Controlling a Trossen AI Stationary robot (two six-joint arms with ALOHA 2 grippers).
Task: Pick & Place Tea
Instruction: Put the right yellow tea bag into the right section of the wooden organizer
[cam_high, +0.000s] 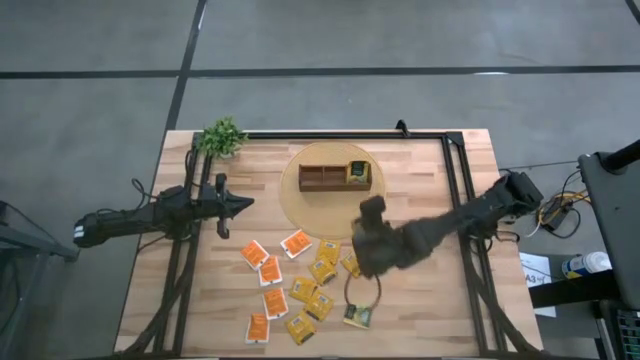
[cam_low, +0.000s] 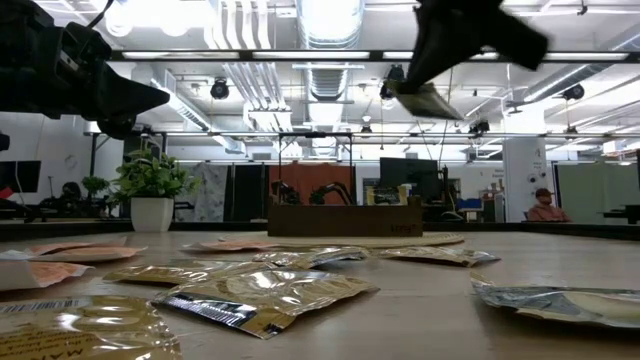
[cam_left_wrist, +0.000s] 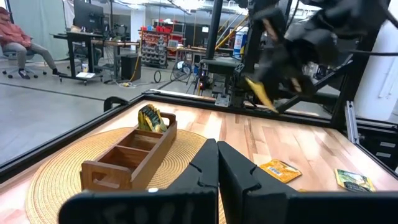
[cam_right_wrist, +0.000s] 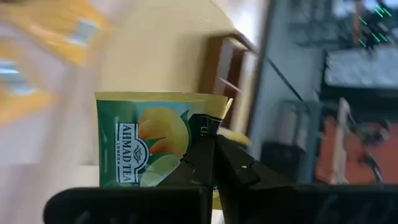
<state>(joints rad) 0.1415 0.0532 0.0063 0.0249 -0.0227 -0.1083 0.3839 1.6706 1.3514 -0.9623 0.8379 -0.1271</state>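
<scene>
Above the desk (cam_high: 420, 300) middle, right claw (cam_right_wrist: 213, 163) clamped on a green tea sachet (cam_right_wrist: 155, 140), face upright, wooden box (cam_high: 335, 177) beyond, left claw (cam_left_wrist: 217, 165) closed, empty, at left.

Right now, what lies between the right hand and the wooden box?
In the high view, only bare woven mat lies between the right hand, shut on a green tea sachet, and the wooden box.

Both arms are dark, near-black, built of slim jointed segments with bulkier housings at the joints. Each hand (cam_left_wrist: 217, 177) ends in two flat, matte black fingers (cam_right_wrist: 233, 165) tapering to wedge tips. Thin black cables loop along the left arm (cam_high: 150, 215).
</scene>
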